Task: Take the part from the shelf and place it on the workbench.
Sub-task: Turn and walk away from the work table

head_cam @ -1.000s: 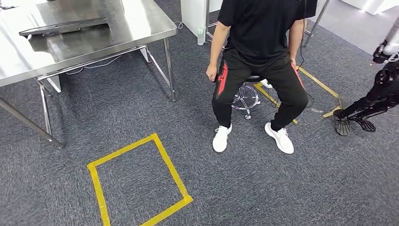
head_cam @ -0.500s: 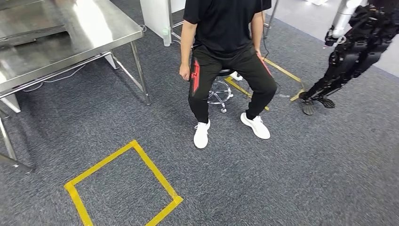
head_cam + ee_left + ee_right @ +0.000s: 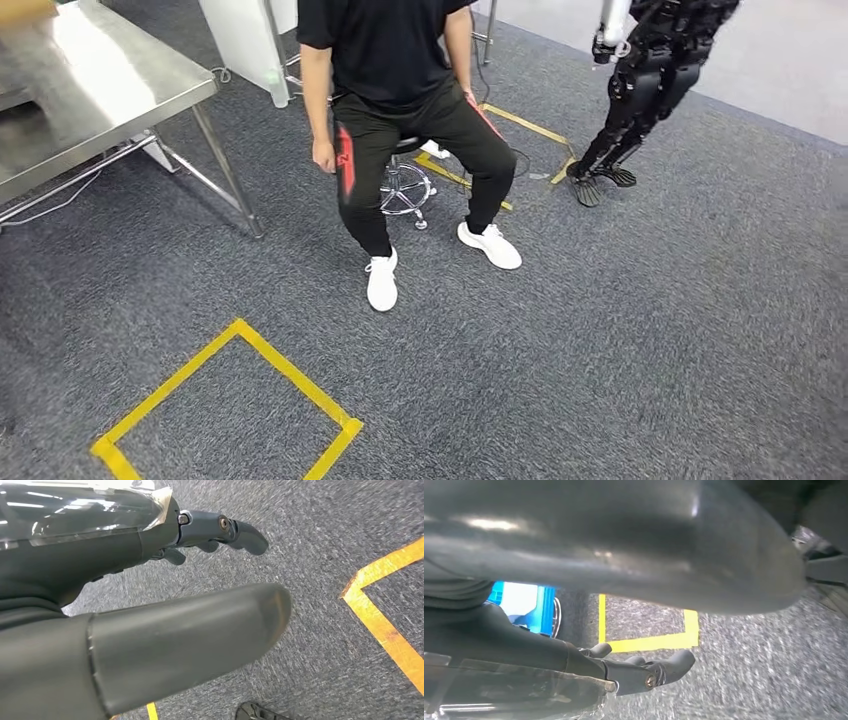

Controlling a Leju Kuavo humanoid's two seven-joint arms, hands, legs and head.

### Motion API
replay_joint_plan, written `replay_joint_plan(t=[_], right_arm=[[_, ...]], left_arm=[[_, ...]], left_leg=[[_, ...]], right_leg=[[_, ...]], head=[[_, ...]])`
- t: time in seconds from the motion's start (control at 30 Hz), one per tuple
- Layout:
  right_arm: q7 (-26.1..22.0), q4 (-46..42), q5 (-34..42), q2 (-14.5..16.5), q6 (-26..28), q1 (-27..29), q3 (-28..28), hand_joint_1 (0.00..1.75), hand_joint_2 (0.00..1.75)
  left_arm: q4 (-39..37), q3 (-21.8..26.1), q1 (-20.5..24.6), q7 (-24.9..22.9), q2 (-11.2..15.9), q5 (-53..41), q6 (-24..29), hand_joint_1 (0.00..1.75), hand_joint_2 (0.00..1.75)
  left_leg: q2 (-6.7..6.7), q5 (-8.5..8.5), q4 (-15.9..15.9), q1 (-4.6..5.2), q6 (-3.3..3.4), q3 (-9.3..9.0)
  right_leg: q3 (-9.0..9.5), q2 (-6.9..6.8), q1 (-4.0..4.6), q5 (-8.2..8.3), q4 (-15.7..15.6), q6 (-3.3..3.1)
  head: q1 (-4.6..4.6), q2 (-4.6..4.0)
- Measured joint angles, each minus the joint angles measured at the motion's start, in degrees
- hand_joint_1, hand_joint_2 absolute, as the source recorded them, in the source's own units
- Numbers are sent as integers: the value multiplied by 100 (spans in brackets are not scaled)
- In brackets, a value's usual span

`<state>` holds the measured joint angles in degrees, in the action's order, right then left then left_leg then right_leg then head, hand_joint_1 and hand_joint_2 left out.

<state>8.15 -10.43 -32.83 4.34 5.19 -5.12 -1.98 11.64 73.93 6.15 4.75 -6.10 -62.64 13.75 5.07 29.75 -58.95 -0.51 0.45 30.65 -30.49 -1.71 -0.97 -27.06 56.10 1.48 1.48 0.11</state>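
The steel workbench [image 3: 96, 84] stands at the upper left of the head view, with only its near corner and legs inside the picture. In the left wrist view my left hand [image 3: 100, 560] hangs over grey carpet, its thick thumb [image 3: 200, 625] and dark fingers [image 3: 235, 530] stretched apart with nothing between them. In the right wrist view my right hand [image 3: 524, 645] hangs the same way, fingers [image 3: 659, 670] extended and holding nothing.
A person in black [image 3: 400, 90] sits on a wheeled stool [image 3: 405, 185] straight ahead. Another black humanoid robot [image 3: 645, 80] stands at the upper right. A yellow tape square [image 3: 230, 400] marks the carpet in front. Something blue [image 3: 526, 605] lies beyond my right hand.
The camera has swung to the right: table, person and tape square have slid left in the picture, and the other robot has come further in. Neither hand has taken hold of anything.
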Motion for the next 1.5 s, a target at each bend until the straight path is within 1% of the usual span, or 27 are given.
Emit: replay_joint_plan(t=[0.07, 0.13, 0.17, 0.23, 0.27, 0.33, 0.4, 0.43, 0.5, 0.57, 0.63, 0.7, 0.77, 0.8, 0.87, 0.9, 0.97, 1.0, 1.03, 1.1, 1.17, 1.2, 1.27, 1.33, 1.4, 1.47, 1.5], right_arm=[[-15, 0, -89, 35, -56, -1, -44, 0, 0], [-19, 0, -196, 57, -119, -13, -111, 0, 0], [-19, 0, -241, 62, -146, -12, -148, 0, 0], [-27, 0, -295, 57, -178, -11, -207, 0, 0], [-34, 0, -306, 54, -186, -13, -231, 0, 0], [-48, -1, -314, 47, -193, -31, -263, 0, 0], [-62, -2, -316, 38, -193, -39, -280, 0, 0], [-76, -1, -315, 33, -193, -31, -286, 0, 0], [-112, 0, -298, 14, -200, -10, -289, 0, 0], [-154, -1, -224, -26, -237, -12, -284, 0, 0], [-186, -2, -60, -95, -299, -12, -244, 0, 0], [-177, -1, 233, -184, -340, 32, -123, 0, 0], [-148, 0, 654, -272, -340, 116, 109, 0, 0], [-141, 0, 868, -302, -321, 155, 261, 0, 0], [-167, 0, 1156, -329, -251, 208, 570, 0, 0], [-199, 0, 1221, -327, -209, 228, 704, 0, 0], [-263, 0, 1220, -315, -136, 267, 883, 0, 0], [-287, 0, 1170, -300, -113, 288, 932, 0, 0], [-309, 0, 1090, -282, -98, 302, 959, 0, 0], [-364, 0, 868, -238, -94, 305, 967, 0, 0], [-410, 0, 695, -210, -101, 289, 937, 0, 0], [-421, 0, 646, -202, -105, 285, 918, 0, 0], [-434, 0, 554, -194, -113, 279, 887, 0, 0], [-424, -1, 429, -196, -134, 234, 842, 0, 0], [-377, -5, 334, -199, -165, 153, 785, 0, 0], [-326, -9, 293, -200, -178, 101, 748, 0, 0], [-311, -10, 286, -199, -178, 91, 739, 0, 0]], left_arm=[[0, 30, -12, -56, 18, 60, 106, 0, 0], [-1, 79, -36, -97, 4, 125, 258, 0, 0], [-2, 106, -43, -106, -6, 147, 332, 0, 0], [-2, 145, -46, -107, -32, 168, 434, 0, 0], [-2, 155, -47, -106, -45, 172, 461, 0, 0], [-5, 174, -48, -103, -73, 178, 482, 0, 0], [-8, 187, -42, -100, -93, 183, 487, 0, 0], [-8, 190, -36, -99, -101, 185, 489, 0, 0], [-8, 190, -24, -91, -113, 175, 485, 0, 0], [-8, 190, -32, -52, -114, 130, 431, 0, 0], [-8, 179, -60, 60, -108, 16, 249, 0, 0], [-8, 99, -92, 293, -77, -233, -114, 0, 0], [-8, -90, -110, 600, 1, -616, -570, 0, 0], [-8, -219, -113, 727, 51, -822, -761, 0, 0], [-7, -495, -116, 847, 146, -1111, -987, 0, 0], [-6, -616, -114, 848, 183, -1179, -1035, 0, 0], [-6, -764, -93, 790, 223, -1171, -1058, 0, 0], [-6, -798, -78, 743, 236, -1123, -1048, 0, 0], [-6, -813, -67, 693, 243, -1050, -1029, 0, 0], [-7, -802, -72, 592, 249, -858, -963, 0, 0], [-8, -749, -100, 528, 240, -710, -891, 0, 0], [-8, -724, -111, 512, 238, -670, -864, 0, 0], [-8, -687, -117, 499, 233, -604, -809, 0, 0], [-9, -625, -119, 492, 216, -519, -727, 0, 0], [-10, -553, -122, 488, 192, -462, -654, 0, 0], [-9, -514, -112, 502, 169, -446, -612, 0, 0], [-8, -499, -103, 518, 157, -444, -597, 0, 0]], left_leg=[[-368, 355, -528, -27, -43, 218], [-510, 687, -1234, -42, -71, 539], [-524, 711, -1412, -57, -89, 628], [-546, 431, -1151, -121, -134, 524], [-617, 221, -794, -171, -163, 365], [-849, 13, -232, -233, -193, 110], [-926, 34, -115, -187, -121, 68], [-860, 19, -116, -156, -52, 78], [-712, -31, -69, -124, 72, 74], [-550, -69, -25, -118, 155, 75], [-381, -72, -18, -87, 181, 91], [-222, -69, -19, -57, 186, 100], [-99, -64, -19, -46, 182, 92], [-49, -59, -20, -40, 173, 83], [65, -29, -19, -19, 121, 48], [133, -11, -11, -10, 87, 22], [267, 21, 9, -21, 19, -37], [204, 67, -26, -37, -13, -46], [60, 173, -158, -55, -37, -6], [-342, 548, -772, -77, -65, 263], [-504, 839, -1464, -77, -74, 613], [-523, 820, -1587, -80, -78, 695], [-562, 465, -1213, -106, -84, 567], [-837, 72, -502, -171, -98, 294], [-1048, -35, -171, -179, -71, 190], [-947, -33, -141, -130, 25, 188], [-875, -49, -115, -115, 83, 174]], right_leg=[[11, 113, -62, 47, -29, -72], [-13, 251, -55, 61, -22, -101], [-19, 328, -56, 62, -13, -98], [-26, 490, -77, 55, 30, -82], [-40, 571, -91, 39, 75, -57], [-112, 715, -77, -9, 200, 27], [-220, 837, -58, -11, 248, 135], [-261, 901, -61, 9, 231, 188], [-344, 784, -74, -9, 306, 251], [-584, 451, -60, -240, 782, 215], [-956, 276, -41, -555, 1535, 176], [-1062, 241, -34, -635, 1832, 207], [-717, 132, -27, -431, 1268, 261], [-478, -31, -9, -308, 841, 256], [-190, -298, 63, -139, 286, 188], [-164, -341, 98, -108, 208, 137], [-158, -182, 91, -65, 179, 52], [-131, -105, 61, -41, 151, 15], [-106, -31, 25, -13, 124, -30], [-89, 117, -10, 17, 98, -97], [-98, 290, 0, 20, 101, -122], [-91, 382, 4, 19, 105, -122], [-62, 557, -2, 15, 116, -115], [-85, 716, 11, -13, 184, -74], [-192, 866, 30, -36, 254, 12], [-285, 1004, 20, -26, 259, 105], [-317, 961, 10, -35, 291, 133]], head=[[-16, 0], [-19, 0], [-19, 0], [-19, 0], [-18, 0], [-20, 0], [-24, 0], [-23, 0], [-22, 0], [-9, 0], [-2, 0], [-3, 0], [-3, 0], [-2, 0], [-5, 0], [-7, 0], [-11, 0], [-15, 0], [-20, 0], [-31, 0], [-32, 0], [-32, 0], [-32, 0], [-29, 0], [-17, 0], [-7, 0], [-8, 0]])
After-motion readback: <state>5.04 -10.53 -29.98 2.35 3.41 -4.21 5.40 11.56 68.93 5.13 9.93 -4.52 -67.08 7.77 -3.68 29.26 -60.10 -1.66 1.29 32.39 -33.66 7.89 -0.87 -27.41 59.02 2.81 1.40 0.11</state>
